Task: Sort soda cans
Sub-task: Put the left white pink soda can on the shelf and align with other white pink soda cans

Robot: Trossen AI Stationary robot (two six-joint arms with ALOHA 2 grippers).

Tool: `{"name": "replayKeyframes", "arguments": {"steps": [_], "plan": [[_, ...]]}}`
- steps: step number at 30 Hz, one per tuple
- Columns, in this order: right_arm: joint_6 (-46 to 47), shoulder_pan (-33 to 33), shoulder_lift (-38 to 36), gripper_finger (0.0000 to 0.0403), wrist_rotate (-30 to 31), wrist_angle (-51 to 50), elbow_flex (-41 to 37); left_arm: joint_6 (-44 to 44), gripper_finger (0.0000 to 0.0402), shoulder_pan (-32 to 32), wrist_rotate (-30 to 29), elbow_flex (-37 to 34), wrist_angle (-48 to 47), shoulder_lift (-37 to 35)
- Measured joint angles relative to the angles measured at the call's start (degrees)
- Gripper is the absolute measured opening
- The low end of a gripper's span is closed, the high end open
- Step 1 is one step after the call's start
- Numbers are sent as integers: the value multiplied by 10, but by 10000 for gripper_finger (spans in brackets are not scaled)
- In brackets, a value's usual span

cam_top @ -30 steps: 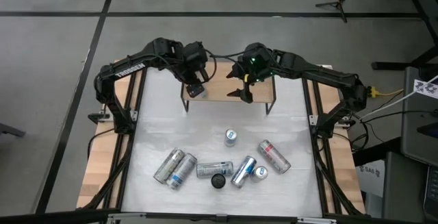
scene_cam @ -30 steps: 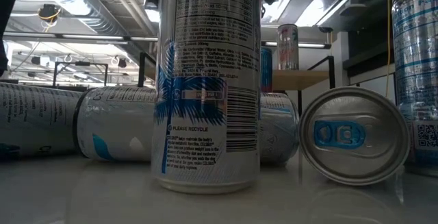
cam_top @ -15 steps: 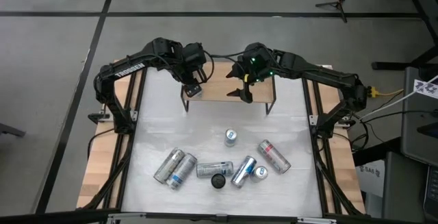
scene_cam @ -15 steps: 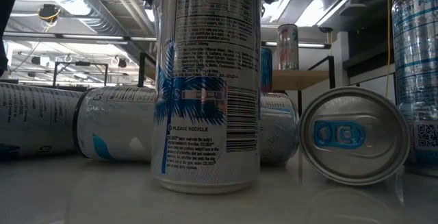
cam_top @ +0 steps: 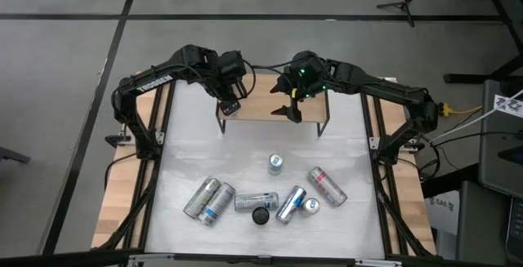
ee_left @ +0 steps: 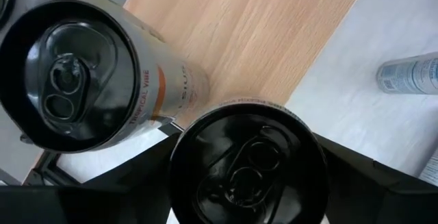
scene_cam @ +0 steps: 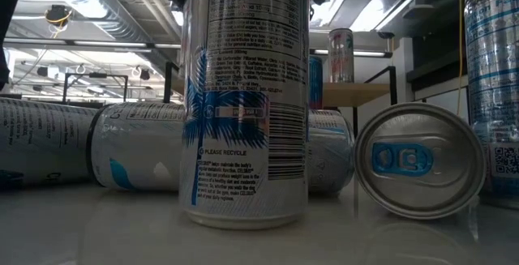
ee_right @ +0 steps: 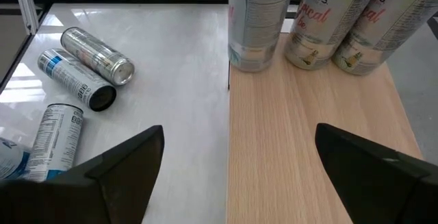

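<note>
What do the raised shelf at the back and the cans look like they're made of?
The raised shelf looks like pale wood, or wood-look laminate, with visible grain and a matte finish, on dark, probably metal legs. The cans look like thin aluminium: a shiny silver end with pull tab, glossy printed labels.

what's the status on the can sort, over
Left gripper around a black-top can over the wooden shelf. Right gripper open, empty. Nothing blocking.

The upright can point(scene_cam: 245, 95) reads "PLEASE RECYCLE". A black-topped can point(ee_left: 96, 80) beside the left gripper's can reads "TROPICAL VIBE".
</note>
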Motion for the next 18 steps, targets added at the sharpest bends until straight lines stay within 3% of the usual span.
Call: {"name": "replayKeyframes", "arguments": {"steps": [18], "plan": [[1, 0, 0, 376, 0, -1, 0, 0, 284, 0, 0, 0, 65, 0]]}}
